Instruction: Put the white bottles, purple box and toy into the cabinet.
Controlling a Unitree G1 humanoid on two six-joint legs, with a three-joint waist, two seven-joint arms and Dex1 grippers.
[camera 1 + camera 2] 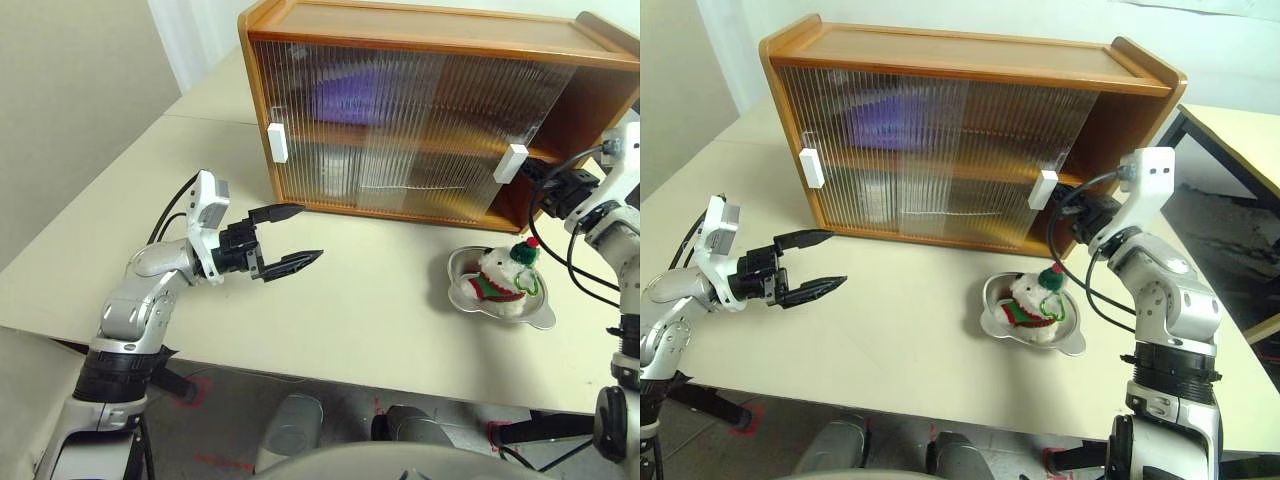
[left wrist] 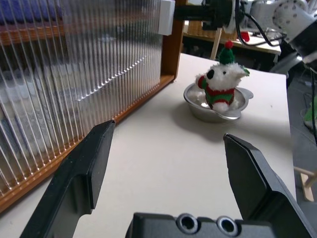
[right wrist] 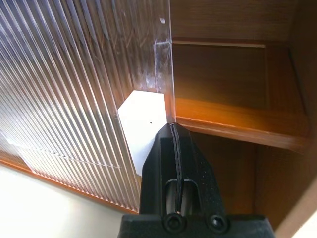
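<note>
The toy [image 1: 503,278] is what I have left to move: a small plush bear that sits upright in a shiny metal bowl [image 1: 497,298] on the tabletop [image 1: 380,300], near the right end of the cabinet [image 1: 440,110]. I judge it very light and soft, so it will squash under the fingers and not slip, and nothing in it can break. The best place to take it is around the body, under the green hat, from above or from the side; the bowl is loose and smooth, so I think it may slide or lift with the toy if I catch its rim. The purple box [image 1: 350,98] shows as a purple blur on the upper shelf behind the ribbed doors, and pale shapes stand on the lower level behind the left door; they may be the white bottles, but I cannot tell for sure. My right claw [image 3: 174,130] is pressed together, holding nothing, with its tip just at the white handle [image 3: 142,125] of the right door, beside the open end of the cabinet. My left claw [image 1: 290,238] is spread wide and empty, hovering over the tabletop in front of the left door. The tabletop is pale, flat and smooth. Behind the cabinet stands a light wall.
</note>
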